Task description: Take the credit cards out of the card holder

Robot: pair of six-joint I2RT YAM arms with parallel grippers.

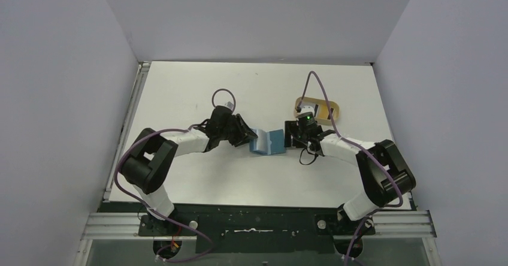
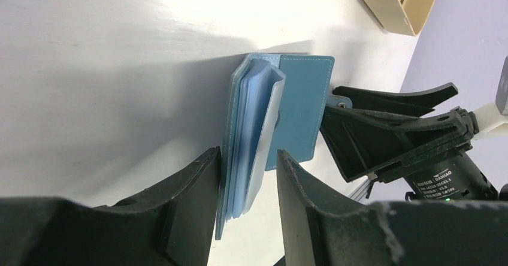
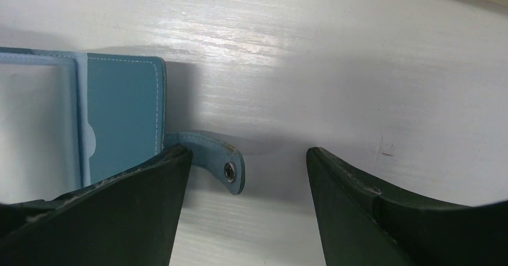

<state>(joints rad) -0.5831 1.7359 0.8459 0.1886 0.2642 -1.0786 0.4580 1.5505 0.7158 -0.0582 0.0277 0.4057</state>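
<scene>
Right now the blue card holder (image 1: 268, 141) lies open near the middle of the bench (image 1: 180, 86), between the two arms. The left tool (image 2: 247, 158) has its fingers slightly spread, one on each side of the bundle of see-through pockets inside the holder. One finger sits against the outer cover. Whether the other one presses the pockets cannot be told. It looks like this tool is there to get at a pocket and pull a card out.

The right tool (image 3: 250, 152) is spread wide and holds nothing. One of its fingers sits at the edge of the other cover, just beside the little snap tab (image 3: 218, 161). Most likely it is there to keep the holder from sliding or flapping shut.

No card shows plainly, but some cards seem to be in the tan tray (image 1: 332, 111). The tray sits toward the far edge, right of the middle, just behind the right tool.
</scene>
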